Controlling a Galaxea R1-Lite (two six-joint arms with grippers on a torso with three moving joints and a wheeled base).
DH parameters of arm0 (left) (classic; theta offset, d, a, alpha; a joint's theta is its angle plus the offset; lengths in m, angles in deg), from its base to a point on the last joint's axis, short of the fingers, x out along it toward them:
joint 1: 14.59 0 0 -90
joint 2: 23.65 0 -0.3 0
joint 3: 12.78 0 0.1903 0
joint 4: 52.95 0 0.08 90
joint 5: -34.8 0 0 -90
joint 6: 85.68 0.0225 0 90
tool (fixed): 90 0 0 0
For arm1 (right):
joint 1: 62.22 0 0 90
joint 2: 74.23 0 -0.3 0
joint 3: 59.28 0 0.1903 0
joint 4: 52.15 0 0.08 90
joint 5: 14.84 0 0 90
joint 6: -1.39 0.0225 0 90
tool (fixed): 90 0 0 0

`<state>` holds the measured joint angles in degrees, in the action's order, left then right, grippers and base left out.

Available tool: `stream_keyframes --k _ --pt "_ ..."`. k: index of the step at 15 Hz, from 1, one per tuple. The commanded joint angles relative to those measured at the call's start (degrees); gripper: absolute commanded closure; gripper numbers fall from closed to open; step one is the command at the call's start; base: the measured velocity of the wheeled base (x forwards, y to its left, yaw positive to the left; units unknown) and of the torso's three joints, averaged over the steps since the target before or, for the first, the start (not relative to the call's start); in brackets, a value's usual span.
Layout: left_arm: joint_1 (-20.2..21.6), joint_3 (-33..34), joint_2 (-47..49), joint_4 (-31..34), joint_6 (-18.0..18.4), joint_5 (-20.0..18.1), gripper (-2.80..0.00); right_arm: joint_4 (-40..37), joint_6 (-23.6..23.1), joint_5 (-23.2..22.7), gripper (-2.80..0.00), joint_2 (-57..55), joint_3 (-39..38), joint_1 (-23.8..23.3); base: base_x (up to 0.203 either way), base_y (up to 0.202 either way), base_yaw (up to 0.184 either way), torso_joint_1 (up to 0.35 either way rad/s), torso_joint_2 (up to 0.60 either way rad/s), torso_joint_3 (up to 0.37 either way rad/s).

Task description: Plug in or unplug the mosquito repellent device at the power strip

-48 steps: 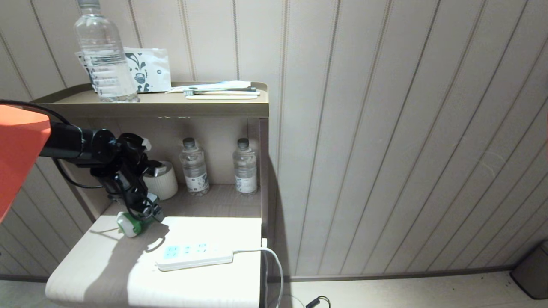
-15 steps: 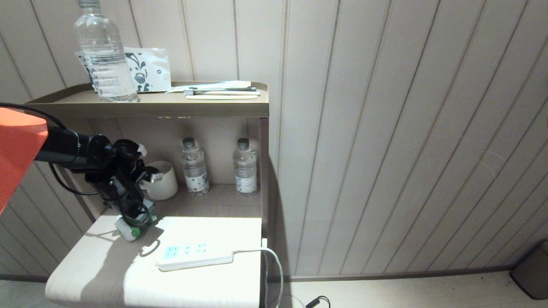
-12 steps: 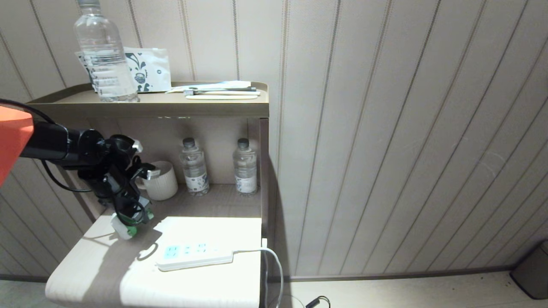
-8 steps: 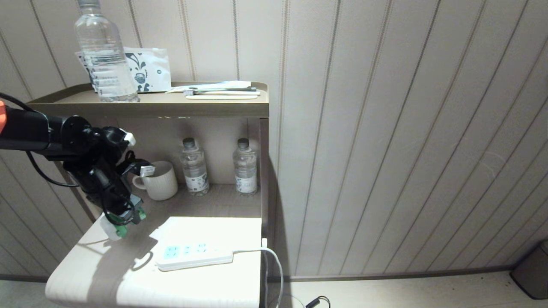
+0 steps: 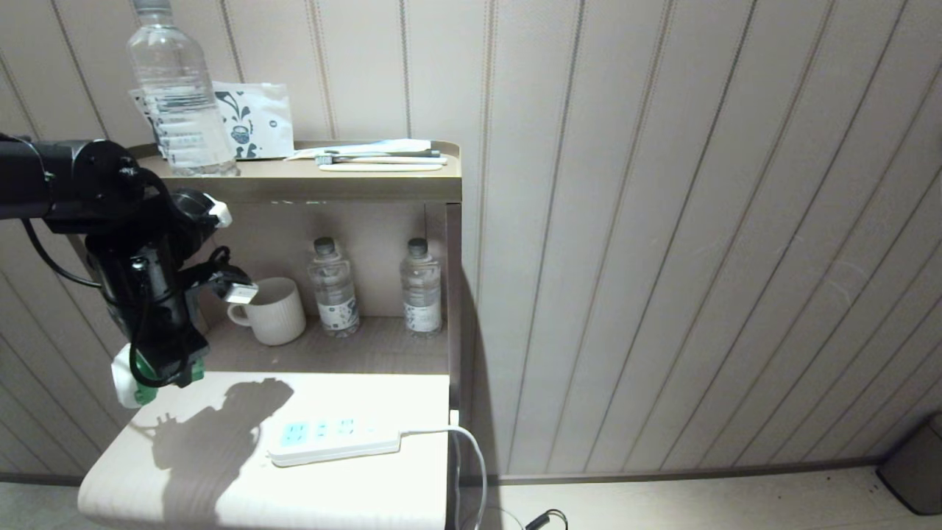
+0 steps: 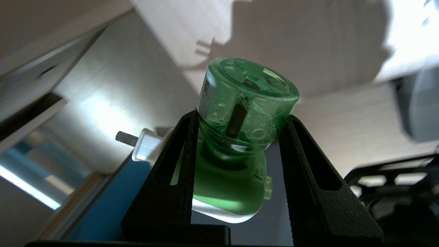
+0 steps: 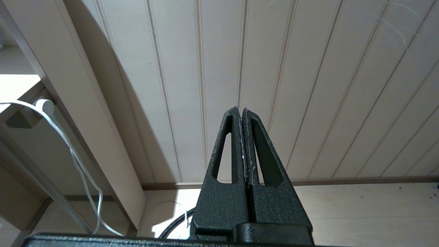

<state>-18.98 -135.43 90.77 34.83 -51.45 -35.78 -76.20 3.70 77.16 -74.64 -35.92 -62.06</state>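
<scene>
We noted the left gripper (image 5: 151,368) pinching the mosquito repellent device (image 6: 240,137), clear of the table (image 5: 221,486). The power strip (image 5: 335,439) lay at its 4 o'clock, well apart. The right gripper (image 7: 242,111) had its fingers pressed together.

A pale wood-grain counter (image 5: 221,471) carries a flat white power strip (image 5: 335,440); behind it, a recessed shelf (image 5: 383,352) holds a cream mug (image 5: 274,311) and two small clear water bottles (image 5: 333,287).

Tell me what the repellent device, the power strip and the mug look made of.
Repellent device: translucent green plastic bottle, glossy, with liquid and bubbles showing through, on an opaque white-and-green plastic head; its prongs look metal. Power strip: smooth white moulded plastic, probably, with pale blue sockets. Mug: matte off-white, faintly ribbed, likely ceramic, though the look leaves that open.
</scene>
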Motion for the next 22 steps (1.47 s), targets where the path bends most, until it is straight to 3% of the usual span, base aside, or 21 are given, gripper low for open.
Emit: stream_keyframes --k 1,3,6,11,18,22 --pt "-1.43 -7.00 1.15 8.95 1.27 5.22 0.00 -0.02 0.05 0.02 0.00 -0.04 0.00 0.02 0.000 0.000 0.000 0.000 0.00 0.000" --pt "-4.59 -9.07 2.69 15.38 3.77 14.11 0.00 -0.02 -0.02 0.02 0.00 -0.04 0.00 0.02 0.000 0.000 0.000 0.000 0.00 0.000" --pt "-8.34 -8.22 4.75 25.33 4.06 19.71 0.00 -0.02 0.07 0.02 0.00 -0.04 0.00 0.02 0.000 0.000 0.000 0.000 0.00 0.000" --pt "-12.14 -1.78 6.19 25.54 3.74 25.78 0.00 -0.02 0.07 0.02 0.00 -0.04 0.00 0.02 0.000 0.000 0.000 0.000 0.00 0.000" --pt "-18.67 7.75 1.30 25.53 2.99 29.35 0.00 -0.01 -0.01 0.02 0.00 -0.04 0.00 0.02 0.000 0.000 0.000 0.000 0.00 0.000" --pt "-18.41 7.55 -4.51 22.63 2.36 28.86 0.00 -0.02 -0.02 0.02 0.00 -0.04 0.00 0.02 0.000 0.000 0.000 0.000 0.00 0.000"
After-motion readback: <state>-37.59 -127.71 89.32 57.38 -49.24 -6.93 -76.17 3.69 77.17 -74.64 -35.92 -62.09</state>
